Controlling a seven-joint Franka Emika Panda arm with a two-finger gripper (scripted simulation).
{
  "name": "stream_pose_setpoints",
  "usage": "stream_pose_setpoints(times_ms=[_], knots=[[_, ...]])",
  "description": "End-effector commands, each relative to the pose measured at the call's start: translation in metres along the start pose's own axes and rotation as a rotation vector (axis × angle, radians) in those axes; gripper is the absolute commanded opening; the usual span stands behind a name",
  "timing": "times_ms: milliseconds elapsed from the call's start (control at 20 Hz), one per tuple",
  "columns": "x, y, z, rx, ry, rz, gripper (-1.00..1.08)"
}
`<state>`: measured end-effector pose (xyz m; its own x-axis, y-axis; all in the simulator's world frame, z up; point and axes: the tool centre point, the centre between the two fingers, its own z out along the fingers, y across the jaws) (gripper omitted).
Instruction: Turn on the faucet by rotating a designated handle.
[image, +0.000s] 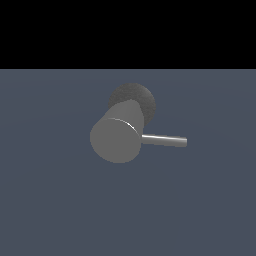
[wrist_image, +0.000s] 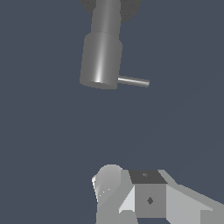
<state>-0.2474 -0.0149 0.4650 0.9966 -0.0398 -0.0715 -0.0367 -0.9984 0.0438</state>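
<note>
Claw (wrist_image: 131, 197) closest to wrist cam, only partly in frame; can't tell how far open, nothing seen in it. Well apart from faucet (image: 116, 140). Faucet sits mid-surface on round dark base (image: 142, 97), flat end face toward ext cam. Handle (image: 165, 140) sticks out sideways toward ext view's right, nothing touching it.

A flat, matte slate-blue floor (image: 60, 200) fills the lower three quarters of the exterior view, plain and unmarked from edge to edge. Above it, across the top of the frame, lies a solid black band (image: 128, 32), meeting the floor in a straight level line. Light is soft and even. In the wrist view the same blue-grey floor (wrist_image: 39, 131) runs to every edge
</note>
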Motion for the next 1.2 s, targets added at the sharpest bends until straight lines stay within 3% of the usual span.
stream_pose_setpoints(times_ms=[0,400,850,1150], knots=[[0.0,0.007,0.0,0.004,0.004,0.021,-1.0],[0.003,0.013,0.008,-0.027,-0.013,0.027,-1.0],[0.005,0.011,-0.003,0.01,0.006,0.054,-1.0],[0.005,0.012,-0.002,0.003,0.003,0.052,-1.0]])
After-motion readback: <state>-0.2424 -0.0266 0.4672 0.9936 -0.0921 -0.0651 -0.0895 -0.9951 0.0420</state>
